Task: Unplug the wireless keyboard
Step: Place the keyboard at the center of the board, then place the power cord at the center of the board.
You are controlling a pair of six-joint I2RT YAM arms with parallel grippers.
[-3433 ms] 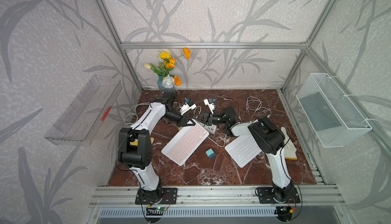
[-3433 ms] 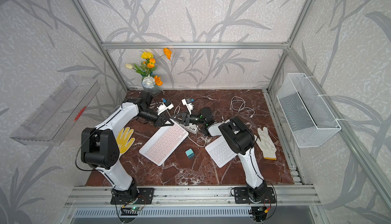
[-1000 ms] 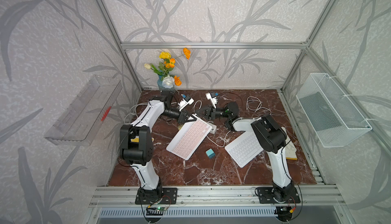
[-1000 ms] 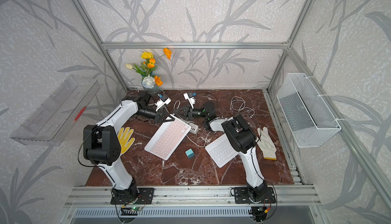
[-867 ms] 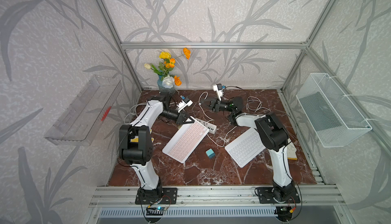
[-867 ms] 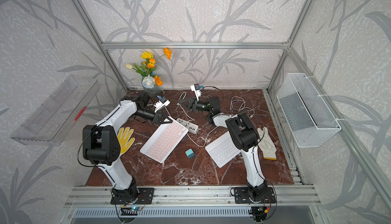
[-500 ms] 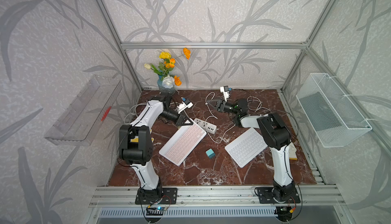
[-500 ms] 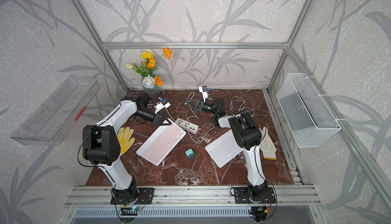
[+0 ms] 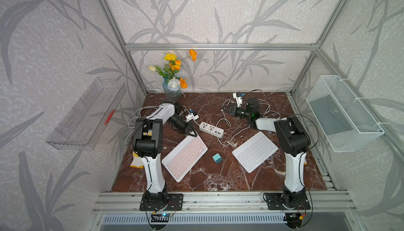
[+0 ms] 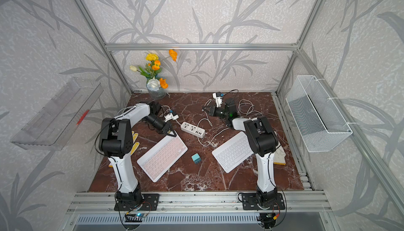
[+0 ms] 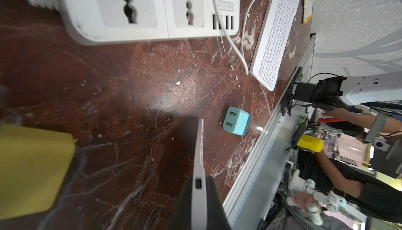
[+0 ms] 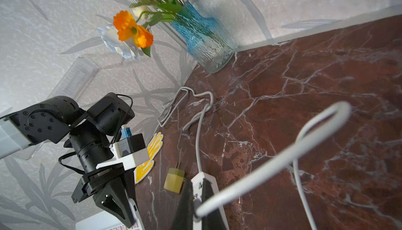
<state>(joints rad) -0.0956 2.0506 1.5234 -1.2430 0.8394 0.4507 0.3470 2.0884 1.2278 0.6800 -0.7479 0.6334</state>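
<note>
The marble tabletop (image 9: 218, 181) is carrying two keyboards. The pink keyboard (image 9: 184, 154), the one I am working on, is lying slantwise in the left half with its near end toward the front left corner. The white keyboard (image 9: 254, 151) is lying in the right half. The power strip (image 9: 211, 129) is sitting near the middle, just beyond the pink keyboard's far end.

My left claw (image 9: 190, 131) is pinching the pink keyboard's far corner, closed tight on it. In the left wrist view its charging port (image 11: 198, 183) is showing empty, so I am judging the plug to be out. My right claw (image 9: 226, 110) is hovering nearer the back edge, clamped on the plug end of the white cable (image 12: 272, 159). The teal charger block (image 9: 217, 158) is sitting between the two keyboards.

Here is what I am worrying about. White cable is lying across the strip's end, and if that is my cable's slack, carrying it farther could drag the strip or sweep the block. The pinched corner is raised, so letting go carelessly could drop or skew the keyboard.
</note>
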